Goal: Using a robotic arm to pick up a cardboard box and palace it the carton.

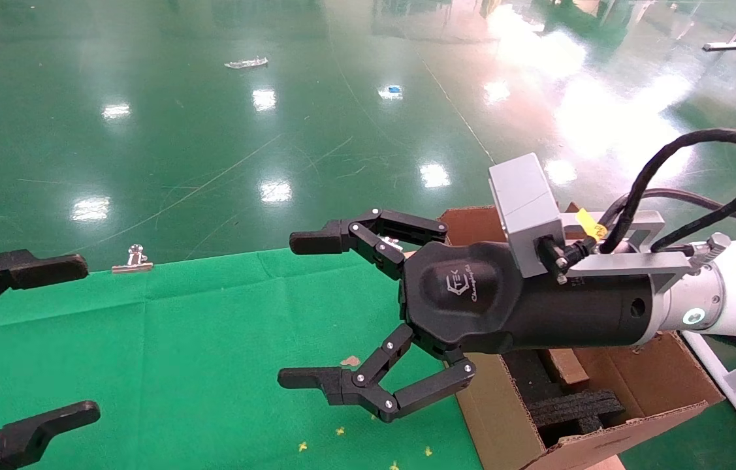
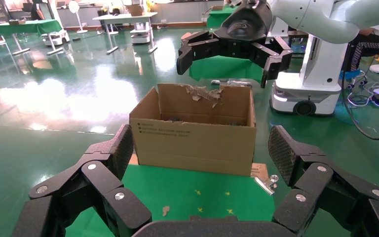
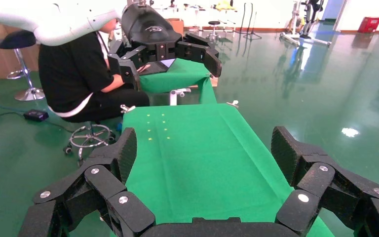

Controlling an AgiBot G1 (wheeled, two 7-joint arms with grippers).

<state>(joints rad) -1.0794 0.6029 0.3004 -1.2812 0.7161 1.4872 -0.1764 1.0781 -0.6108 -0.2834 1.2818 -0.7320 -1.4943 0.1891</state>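
Carton (image 1: 609, 398): at the green table's right end, top open, black foam (image 1: 570, 408) inside.
Right gripper (image 1: 305, 310): above the table (image 1: 178, 346) beside the carton, fingers spread wide, empty.
Left gripper (image 1: 48, 339): at the table's left, spread wide, empty.
Small box: not seen.

Open brown carton (image 1: 603, 418) with black foam beside green cloth.
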